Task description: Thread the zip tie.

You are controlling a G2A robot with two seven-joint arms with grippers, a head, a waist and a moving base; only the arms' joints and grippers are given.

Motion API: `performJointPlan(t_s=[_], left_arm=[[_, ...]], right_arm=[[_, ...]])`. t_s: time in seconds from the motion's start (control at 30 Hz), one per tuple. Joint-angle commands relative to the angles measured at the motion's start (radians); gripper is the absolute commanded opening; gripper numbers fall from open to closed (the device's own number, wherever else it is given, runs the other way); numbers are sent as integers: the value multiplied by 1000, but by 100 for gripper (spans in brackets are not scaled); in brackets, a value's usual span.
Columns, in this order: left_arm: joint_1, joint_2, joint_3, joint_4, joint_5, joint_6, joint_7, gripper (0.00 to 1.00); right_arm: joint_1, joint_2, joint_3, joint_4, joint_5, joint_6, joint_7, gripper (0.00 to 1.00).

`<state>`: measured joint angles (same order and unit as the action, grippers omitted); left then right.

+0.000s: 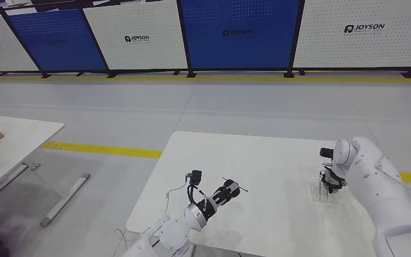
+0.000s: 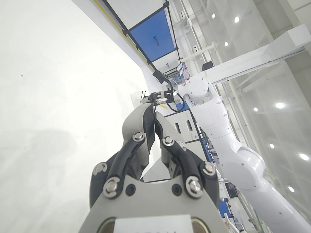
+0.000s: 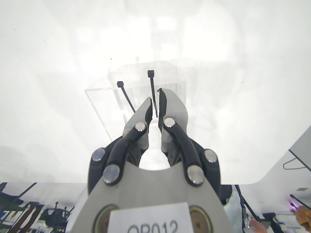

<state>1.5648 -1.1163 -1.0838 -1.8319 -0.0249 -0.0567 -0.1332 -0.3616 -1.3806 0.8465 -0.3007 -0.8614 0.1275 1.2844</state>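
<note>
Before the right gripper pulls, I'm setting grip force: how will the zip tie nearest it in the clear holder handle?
That zip tie is a thin strip, so probably light and bendy. It stands straight in the clear holder, so likely springy, not limp.

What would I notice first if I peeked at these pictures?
Two thin black plastic zip ties stand in a clear plastic box on the white table, with the right pincer right at one of them. Across the table, the left pincer is shut on another thin black zip tie.
</note>
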Motion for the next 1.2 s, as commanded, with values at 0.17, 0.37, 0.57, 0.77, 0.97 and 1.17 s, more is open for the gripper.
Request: performJointPlan(t_s=[0.17,0.37,0.57,0.77,0.97,1.17], left_arm=[[0,0,0,0,0,0,0,0],[0,0,0,0,0,0,0,0],[0,0,0,0,0,0,0,0],[0,0,0,0,0,0,0,0],[0,0,0,0,0,0,0,0],[0,0,0,0,0,0,0,0]], right_arm=[[4,-10,-7,14,-6,10,2,11],[11,-17,-11,31,-11,15,3,13],[18,-26,-18,45,-23,34,4,13],[23,-32,-21,59,-26,37,1,15],[26,-38,-23,72,-27,35,0,15],[30,-44,-25,83,-29,41,-3,0]])
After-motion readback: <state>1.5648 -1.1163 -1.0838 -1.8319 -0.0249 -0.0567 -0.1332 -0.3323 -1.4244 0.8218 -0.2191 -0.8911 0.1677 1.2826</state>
